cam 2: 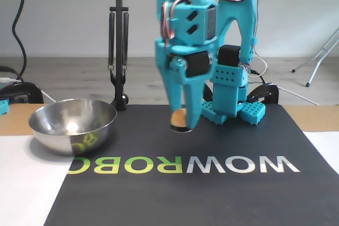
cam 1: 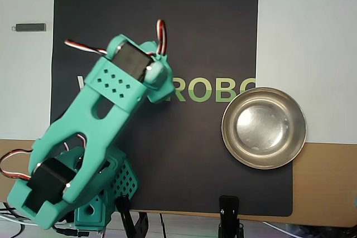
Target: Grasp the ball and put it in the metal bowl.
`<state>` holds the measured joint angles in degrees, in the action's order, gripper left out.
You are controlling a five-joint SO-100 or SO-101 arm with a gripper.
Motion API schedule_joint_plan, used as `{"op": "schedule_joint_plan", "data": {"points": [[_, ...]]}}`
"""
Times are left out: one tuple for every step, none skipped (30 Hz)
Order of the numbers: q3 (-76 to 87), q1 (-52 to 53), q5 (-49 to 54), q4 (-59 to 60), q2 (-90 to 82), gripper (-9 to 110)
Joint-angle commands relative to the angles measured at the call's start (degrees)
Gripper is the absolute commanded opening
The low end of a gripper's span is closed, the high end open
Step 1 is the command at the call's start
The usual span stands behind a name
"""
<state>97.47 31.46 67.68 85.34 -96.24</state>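
Observation:
The peach-orange ball is pinched between the tips of my turquoise gripper, which is shut on it and hangs point-down above the black mat. The metal bowl stands at the left of the fixed view, a good way from the gripper, with nothing in it. From overhead the bowl lies at the right on the mat's edge. There my arm reaches up over the mat's left half and hides the ball beneath its wrist.
The arm's base sits at the mat's far edge in the fixed view. A black stand with springs rises behind the bowl. A black clamp grips the table edge. A small grey bar lies on the white sheet.

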Motion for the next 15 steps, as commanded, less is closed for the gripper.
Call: {"op": "schedule_joint_plan", "data": {"points": [[-4.0,-0.4,-2.2,0.1,-2.5,25],[-4.5,-0.4,-2.8,0.1,-2.5,25],[-4.9,-0.4,-3.3,0.1,-2.5,25],[-5.2,-0.4,-3.3,0.1,-2.5,25],[-5.3,-0.2,-3.4,0.1,-2.5,25],[-5.4,0.0,-3.4,0.1,-2.5,25],[-5.4,0.2,-3.4,0.1,-2.5,25],[-5.4,0.4,-3.4,0.0,-2.5,25],[-5.4,1.0,-3.3,0.0,-2.5,25],[-5.4,1.5,-3.3,0.0,-2.5,25],[-5.8,2.0,-3.3,0.0,-2.5,25],[-6.2,2.7,-3.3,-0.2,-2.5,25],[-6.5,3.5,-3.3,-0.4,-2.5,25],[-7.0,4.2,-3.3,-0.5,-2.3,25],[-7.5,5.0,-3.3,-0.5,-2.1,25]]}}
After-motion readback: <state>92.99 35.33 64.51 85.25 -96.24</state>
